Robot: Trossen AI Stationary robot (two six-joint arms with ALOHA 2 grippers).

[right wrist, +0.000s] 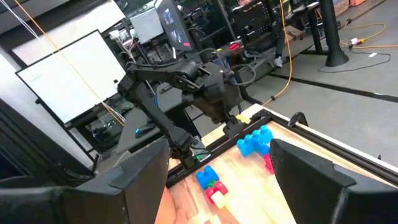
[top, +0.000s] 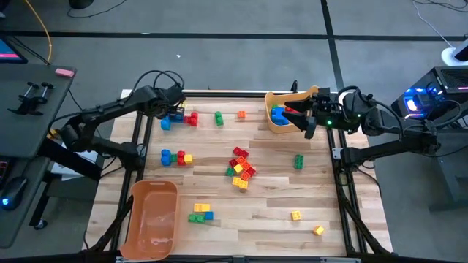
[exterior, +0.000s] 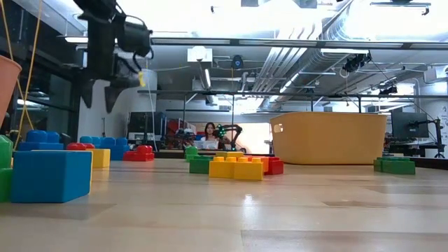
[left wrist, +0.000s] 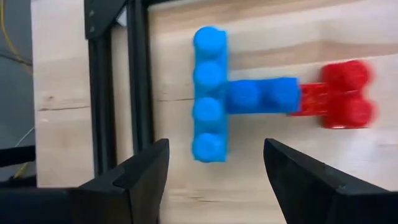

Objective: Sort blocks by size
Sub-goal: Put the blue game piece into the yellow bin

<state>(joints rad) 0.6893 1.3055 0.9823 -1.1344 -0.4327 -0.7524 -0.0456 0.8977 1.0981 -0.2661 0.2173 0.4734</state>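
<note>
The left gripper (left wrist: 214, 180) hovers, fingers wide and empty, over blue blocks (left wrist: 210, 93) near the table's (top: 292, 197) far-left corner. The right gripper (top: 306, 120) (fingers apart, holding nothing) hangs above the far-edge bin (top: 272, 124)

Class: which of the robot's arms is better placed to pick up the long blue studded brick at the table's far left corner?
Left. The left gripper hangs open right above the long blue studded plastic brick; the right gripper is across the table.

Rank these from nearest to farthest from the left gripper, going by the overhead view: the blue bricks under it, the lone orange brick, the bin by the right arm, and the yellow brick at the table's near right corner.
1. Blue bricks: directly below the left gripper, far left.
2. Orange brick: far edge, toward the middle.
3. Bin: far side, at the right gripper.
4. Yellow brick: near right corner.
</note>
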